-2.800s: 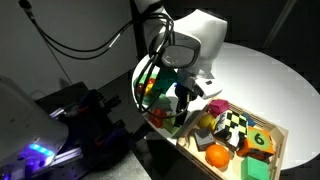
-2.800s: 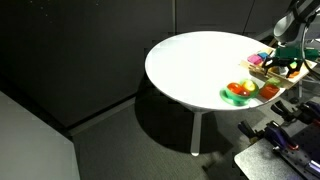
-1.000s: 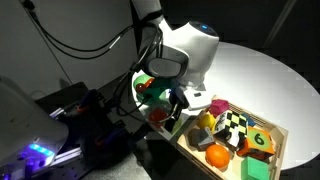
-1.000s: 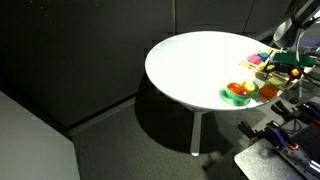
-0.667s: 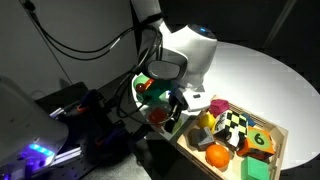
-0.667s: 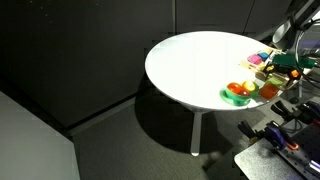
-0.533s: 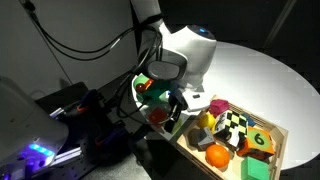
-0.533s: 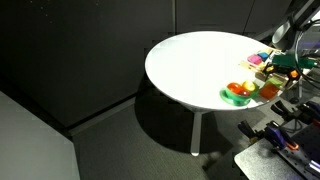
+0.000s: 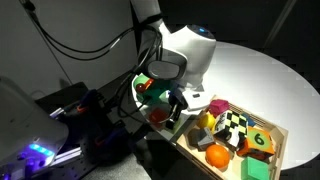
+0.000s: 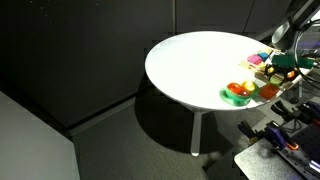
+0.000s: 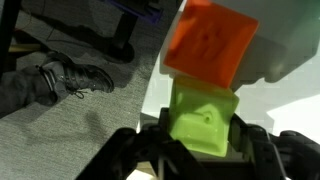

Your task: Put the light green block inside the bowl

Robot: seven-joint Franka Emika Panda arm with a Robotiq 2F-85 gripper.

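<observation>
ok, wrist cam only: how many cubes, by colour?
orange cube: 1
light green cube: 1
total: 2

Light green block (image 11: 205,120) matt, slightly dimpled; orange cube (image 11: 208,42) matt; tray (image 9: 284,133) pale wood; table (image 10: 190,60) smooth white.

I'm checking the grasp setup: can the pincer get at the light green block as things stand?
Probably yes. In the wrist view the light green block sits right between the fingers of the pincer, with nothing blocking its flanks; the orange cube lies just beyond it.
</observation>
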